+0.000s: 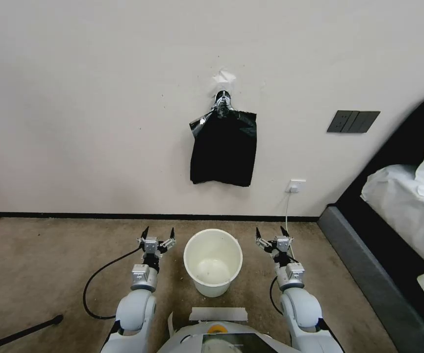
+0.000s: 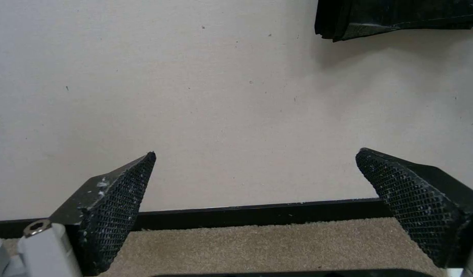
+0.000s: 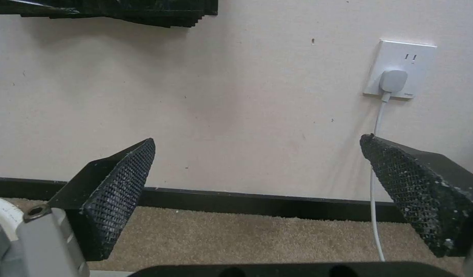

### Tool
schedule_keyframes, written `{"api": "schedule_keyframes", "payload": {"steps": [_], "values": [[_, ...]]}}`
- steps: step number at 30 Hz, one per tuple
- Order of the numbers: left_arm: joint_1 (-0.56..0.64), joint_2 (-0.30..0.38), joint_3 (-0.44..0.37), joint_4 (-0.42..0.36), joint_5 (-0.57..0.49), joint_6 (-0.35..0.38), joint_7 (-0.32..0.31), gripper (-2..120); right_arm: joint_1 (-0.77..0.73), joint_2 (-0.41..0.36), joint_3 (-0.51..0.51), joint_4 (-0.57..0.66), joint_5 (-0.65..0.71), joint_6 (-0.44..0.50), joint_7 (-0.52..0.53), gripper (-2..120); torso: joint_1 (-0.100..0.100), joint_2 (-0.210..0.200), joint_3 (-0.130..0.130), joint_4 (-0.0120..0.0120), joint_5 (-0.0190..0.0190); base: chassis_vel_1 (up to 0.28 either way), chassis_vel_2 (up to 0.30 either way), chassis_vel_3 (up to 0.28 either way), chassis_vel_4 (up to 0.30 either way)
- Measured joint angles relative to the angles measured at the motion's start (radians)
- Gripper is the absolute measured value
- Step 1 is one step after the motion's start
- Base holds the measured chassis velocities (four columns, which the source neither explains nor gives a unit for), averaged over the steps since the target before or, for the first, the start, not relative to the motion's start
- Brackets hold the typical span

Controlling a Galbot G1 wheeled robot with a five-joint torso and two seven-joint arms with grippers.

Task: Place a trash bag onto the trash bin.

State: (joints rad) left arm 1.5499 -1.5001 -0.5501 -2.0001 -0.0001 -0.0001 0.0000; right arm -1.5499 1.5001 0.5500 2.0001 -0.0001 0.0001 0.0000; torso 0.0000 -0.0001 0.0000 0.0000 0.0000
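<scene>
The left gripper (image 1: 158, 233) sits low over the carpet (image 1: 50, 260), just beside the trash bin (image 1: 212, 262) on the robot's left, with its jaws spread wide and nothing between them. The right gripper (image 1: 272, 233) mirrors it on the bin's other side, equally wide open and empty. Both point forward toward the wall (image 1: 99, 98), and the textured pads (image 2: 118, 211) of the left gripper frame bare wall and the black baseboard (image 2: 236, 213); this symmetric, open posture reads as a ready stance either side of the work. The trash bin stands upright on the carpet between the two arms, directly in front of the torso, its mouth open, unlined and holding nothing. That centred placement probably lets both arms reach the rim equally when a bag is spread over it. Well beyond the bin, a flat bundle of black bags (image 1: 223, 147) hangs on the wall from a silvery clip (image 1: 222, 102), straight above the bin's line, so a bag could be pulled off at arm height. No single loose trash bag can be made out apart from that bundle. A white wall socket (image 3: 399, 69) with a plugged cable (image 3: 374, 192) lies to the right of the bundle, and a bed (image 1: 408, 206) borders the robot's right side. Judged from this layout, no step of the task is yet done.
</scene>
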Motion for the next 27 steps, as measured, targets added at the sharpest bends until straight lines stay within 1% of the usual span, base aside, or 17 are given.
{"api": "schedule_keyframes", "payload": {"steps": [21, 22, 23, 24, 25, 27], "values": [[0.003, 0.000, 0.000, 0.000, 0.000, -0.005, -0.002, 100, -0.008, 0.000, 0.000, 0.002, 0.000, 0.007, 0.004, 100, 0.000, 0.000, 0.000, 0.0001, 0.0000, 0.000, 0.000, 0.000, 0.000], [0.027, 0.000, 0.006, -0.003, 0.000, -0.051, -0.019, 100, -0.065, 0.011, -0.002, 0.015, -0.016, 0.073, 0.038, 100, 0.000, 0.000, 0.000, 0.0003, 0.0001, 0.000, 0.000, 0.000, 0.000], [0.027, 0.000, 0.006, -0.003, 0.000, -0.051, -0.019, 100, -0.065, 0.011, -0.002, 0.015, -0.016, 0.073, 0.038, 100, 0.000, 0.000, 0.000, 0.0003, 0.0001, 0.000, 0.000, 0.000, 0.000], [0.041, -0.001, 0.009, -0.005, 0.000, -0.078, -0.029, 100, -0.100, 0.017, -0.004, 0.020, -0.024, 0.108, 0.058, 100, 0.000, 0.000, 0.000, 0.0001, 0.0000, 0.000, 0.000, 0.000, 0.000], [0.068, -0.001, 0.016, -0.009, 0.000, -0.130, -0.048, 100, -0.147, 0.025, -0.007, 0.028, -0.036, 0.155, 0.083, 100, 0.000, 0.000, 0.000, -0.0011, 0.0000, 0.000, 0.000, 0.000, 0.000], [0.108, -0.003, 0.026, -0.016, 0.001, -0.208, -0.077, 100, -0.169, 0.028, -0.013, 0.039, -0.034, 0.192, 0.099, 100, 0.000, 0.000, 0.000, -0.0004, 0.0000, 0.000, 0.000, 0.000, 0.000]]}}
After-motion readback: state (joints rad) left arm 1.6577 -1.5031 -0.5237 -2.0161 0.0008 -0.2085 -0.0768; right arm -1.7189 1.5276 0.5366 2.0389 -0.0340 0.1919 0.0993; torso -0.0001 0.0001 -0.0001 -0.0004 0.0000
